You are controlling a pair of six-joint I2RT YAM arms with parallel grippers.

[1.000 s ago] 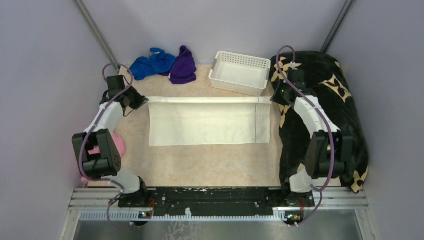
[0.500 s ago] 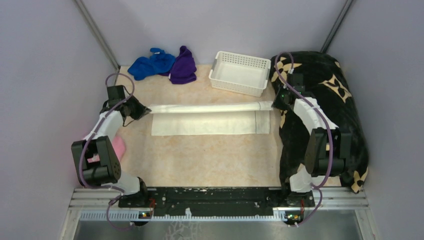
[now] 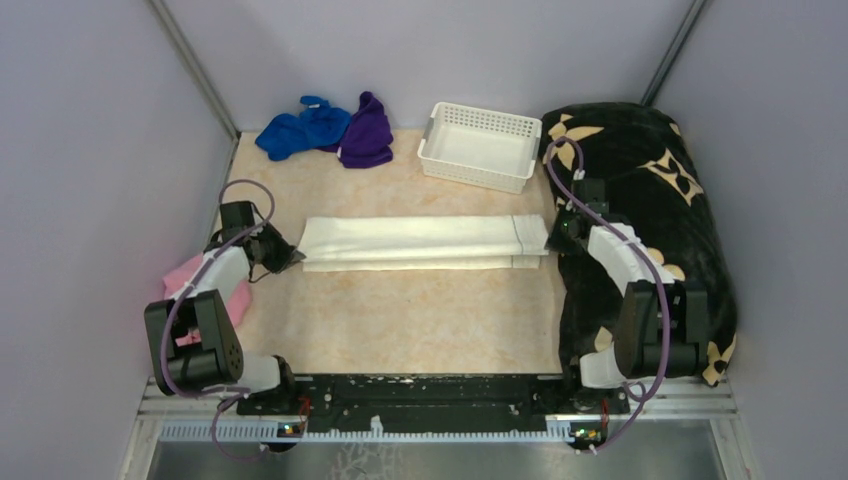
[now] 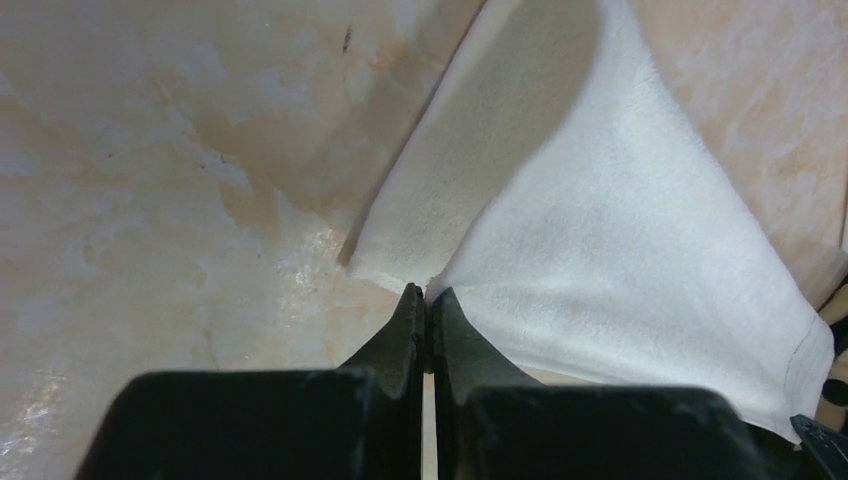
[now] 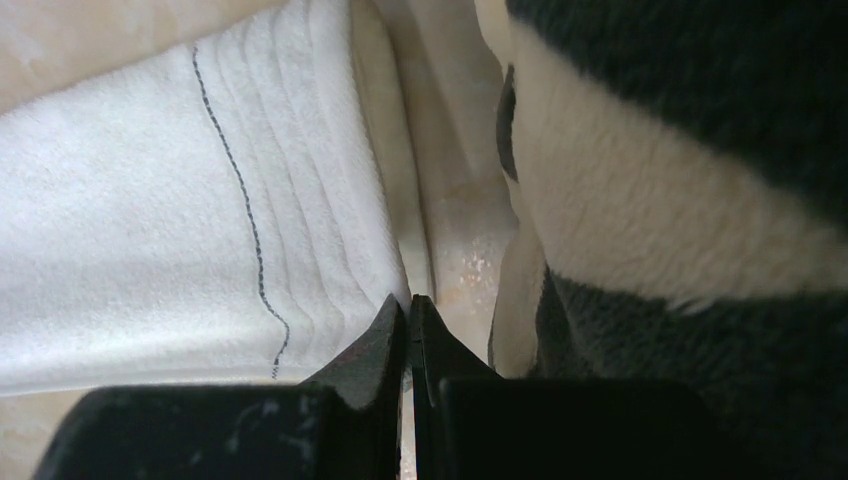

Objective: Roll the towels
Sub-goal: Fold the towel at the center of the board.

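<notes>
White towel (image 3: 420,241): lay across the middle of the bench (image 3: 400,320) as a long, narrow band, folded lengthwise with one layer over another; not rolled at this moment. Left hand (image 3: 285,254): fingers pressed together on the towel's left corner, the pinch plain in the left wrist view, where the cloth rose in a fold from the fingertips (image 4: 425,300). Right hand (image 3: 556,232): fingers likewise pressed together at the towel's right end, beside the stitched dark line (image 5: 245,215); the right wrist view showed the tips at the cloth's edge, apparently pinching it, though how much cloth lay between them could not be told. Blue towel (image 3: 300,127): bunched in a heap at the far left of the bench, unrolled and untouched. Purple towel (image 3: 366,132): bunched just beside the blue one, touching it, also unrolled. White basket (image 3: 478,146): stood at the far side, right of the purple heap, nothing visible inside. Black flowered blanket (image 3: 650,210): heaped along the right edge, under and beside the right arm. Pink cloth (image 3: 215,285): partly hidden behind the left arm. Progress, as judged: early; the first towel appeared folded to a strip in readiness, the rolling itself not yet begun, and two further towels remained wholly to be done.
</notes>
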